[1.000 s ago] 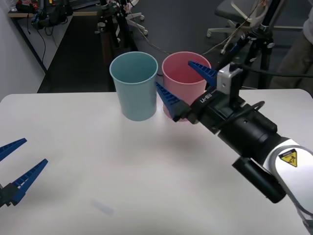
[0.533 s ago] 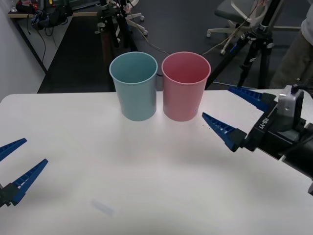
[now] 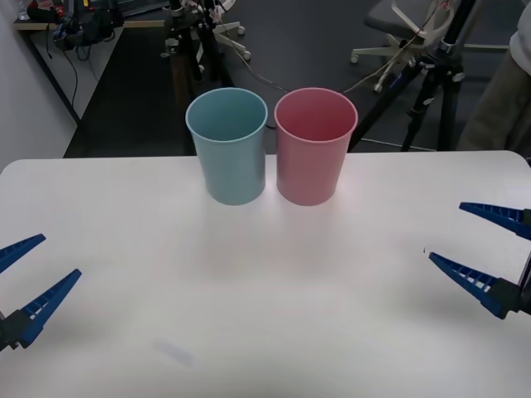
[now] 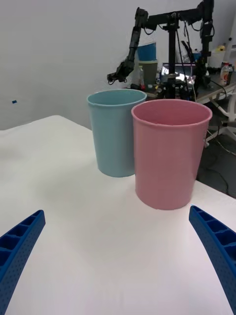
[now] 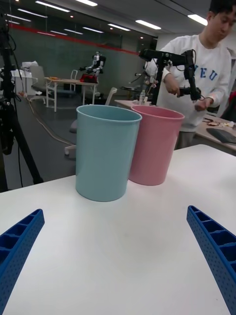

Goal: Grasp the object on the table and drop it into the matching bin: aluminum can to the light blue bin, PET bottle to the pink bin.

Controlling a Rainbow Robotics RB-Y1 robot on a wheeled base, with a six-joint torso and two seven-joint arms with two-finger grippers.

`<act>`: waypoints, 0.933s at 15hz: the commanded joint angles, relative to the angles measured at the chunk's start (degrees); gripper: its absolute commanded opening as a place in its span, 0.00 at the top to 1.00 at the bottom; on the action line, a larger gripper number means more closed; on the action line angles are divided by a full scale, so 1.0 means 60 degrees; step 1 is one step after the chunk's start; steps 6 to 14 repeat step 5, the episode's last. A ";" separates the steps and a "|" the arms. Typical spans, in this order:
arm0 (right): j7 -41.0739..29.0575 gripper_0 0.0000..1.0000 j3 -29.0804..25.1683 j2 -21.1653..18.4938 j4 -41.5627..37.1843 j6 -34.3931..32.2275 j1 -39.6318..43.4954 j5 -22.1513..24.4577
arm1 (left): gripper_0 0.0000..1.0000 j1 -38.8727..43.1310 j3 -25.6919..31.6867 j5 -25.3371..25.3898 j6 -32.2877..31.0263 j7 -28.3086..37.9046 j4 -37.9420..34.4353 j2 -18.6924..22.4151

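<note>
Two bins stand upright on the white counter (image 3: pixel 265 282), near its far edge: the light blue bin (image 3: pixel 228 145) and, immediately to its right, the pink bin (image 3: pixel 314 145), their rims close together at the top; whether they touch cannot be told. In the front view the inside of each bin shows only partly from above, and no contents can be made out there. The counter in front of the light blue bin is bare white, with a faint grey smudge low and to its left. Two pincers sit well apart from the bins, one on each side: the left pincer (image 3: pixel 23 290) hangs near the counter's left edge, far forward and left of the light blue bin, its two blue ribbed fingers spread wide and grasping nothing; the right pincer (image 3: pixel 481 253) sits at the counter's right edge, forward and right of the pink bin, likewise spread wide and released. Nothing stands between either pincer and the bins. Behind the light blue bin, beyond the counter, lie dark floor, black tripods and stands, cables and an office chair. In the left wrist view a person in a white sweatshirt stands behind the pink bin; its blue lettering is partly hidden and cannot be read in full.
</note>
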 commanded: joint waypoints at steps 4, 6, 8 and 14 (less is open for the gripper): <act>0.0147 0.00 -0.0345 -0.0002 0.0357 -0.0418 -0.0001 -0.0087 | 0.00 0.0000 0.0000 0.0000 0.0000 0.0000 0.0000 0.0000; 0.0147 0.00 -0.0345 -0.0002 0.0357 -0.0418 -0.0001 -0.0087 | 0.00 0.0000 0.0000 0.0000 0.0000 0.0000 0.0000 0.0000; 0.0147 0.00 -0.0345 -0.0002 0.0357 -0.0418 -0.0001 -0.0087 | 0.00 0.0000 0.0000 0.0000 0.0000 0.0000 0.0000 0.0000; 0.0147 0.00 -0.0345 -0.0002 0.0357 -0.0418 -0.0001 -0.0087 | 0.00 0.0000 0.0000 0.0000 0.0000 0.0000 0.0000 0.0000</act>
